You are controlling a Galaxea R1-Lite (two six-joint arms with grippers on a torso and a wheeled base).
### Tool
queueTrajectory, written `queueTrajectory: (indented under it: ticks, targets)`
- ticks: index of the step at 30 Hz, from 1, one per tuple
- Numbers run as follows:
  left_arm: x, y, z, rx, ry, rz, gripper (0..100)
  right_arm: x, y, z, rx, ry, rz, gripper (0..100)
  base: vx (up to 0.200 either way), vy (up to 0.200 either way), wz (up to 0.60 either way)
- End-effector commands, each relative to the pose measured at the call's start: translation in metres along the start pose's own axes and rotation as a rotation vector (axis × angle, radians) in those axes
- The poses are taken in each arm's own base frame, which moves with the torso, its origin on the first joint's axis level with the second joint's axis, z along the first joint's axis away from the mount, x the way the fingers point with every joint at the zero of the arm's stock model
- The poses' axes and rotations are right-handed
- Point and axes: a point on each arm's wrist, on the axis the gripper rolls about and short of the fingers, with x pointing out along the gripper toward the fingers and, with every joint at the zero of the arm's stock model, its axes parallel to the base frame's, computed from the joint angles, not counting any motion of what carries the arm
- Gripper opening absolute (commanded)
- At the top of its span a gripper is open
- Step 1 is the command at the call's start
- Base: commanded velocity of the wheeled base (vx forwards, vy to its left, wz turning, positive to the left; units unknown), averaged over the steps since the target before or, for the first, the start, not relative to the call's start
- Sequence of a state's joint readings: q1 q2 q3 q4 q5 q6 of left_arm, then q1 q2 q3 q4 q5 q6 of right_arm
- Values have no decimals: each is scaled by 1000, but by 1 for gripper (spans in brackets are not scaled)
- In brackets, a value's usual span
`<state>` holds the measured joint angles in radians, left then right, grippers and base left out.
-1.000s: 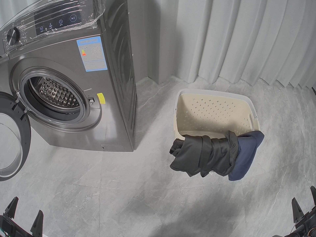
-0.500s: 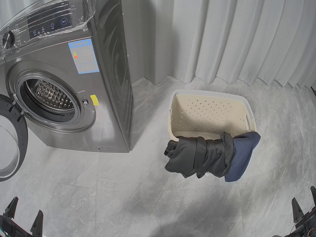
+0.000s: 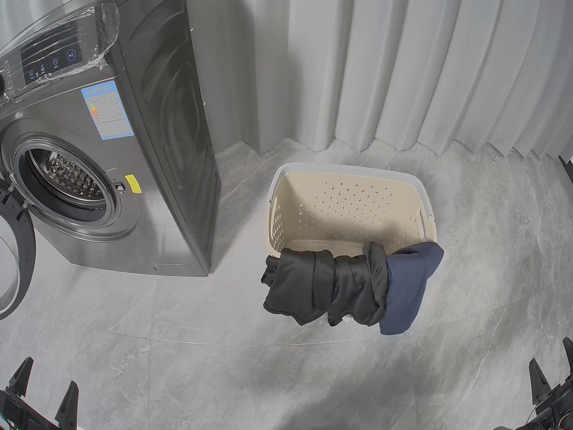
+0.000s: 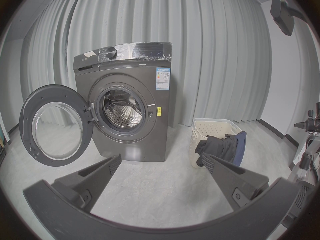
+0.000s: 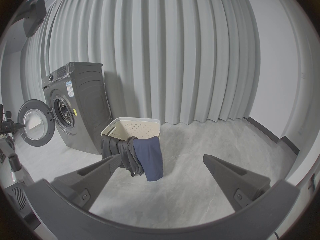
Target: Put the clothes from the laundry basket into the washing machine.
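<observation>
Ahead of left gripper (image 3: 48, 377), on floor (image 3: 179, 341): washing machine (image 3: 119, 168), front turned toward that gripper. Hinged at opening's outer side, farther left than left gripper: door (image 3: 15, 258), swung open toward the robot. Inside opening: drum (image 3: 65, 177).

Ahead, between both grippers and closer to the line of right gripper (image 3: 550, 353): laundry basket (image 3: 352, 169), on floor, right of machine and apart from it.

Over basket's near rim, hanging outside toward the grippers: bundled garment (image 3: 316, 285) on left-gripper side, draped garment (image 3: 406, 288) on right-gripper side, touching, the bundled one overlapping the other's edge.

Behind machine and basket, farthest from both grippers: curtain (image 3: 388, 61), down to floor.
</observation>
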<state>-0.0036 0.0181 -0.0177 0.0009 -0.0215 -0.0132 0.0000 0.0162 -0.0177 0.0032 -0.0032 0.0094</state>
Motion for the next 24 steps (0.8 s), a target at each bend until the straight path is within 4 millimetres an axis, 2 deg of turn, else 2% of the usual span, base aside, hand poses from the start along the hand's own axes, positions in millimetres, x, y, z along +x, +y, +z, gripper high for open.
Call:
queueTrajectory:
  ticks: [1,18,24]
  targets:
    - [0,0,-5,-1,0,-1,100,0,0,-5,0,1,0,100,0,0,0]
    - [0,0,-5,-1,0,-3,100,0,0,-5,11,1,-12,100,0,0,0]
    - [0,0,-5,-1,0,-1,100,0,0,-5,11,1,-12,100,200,0,0]
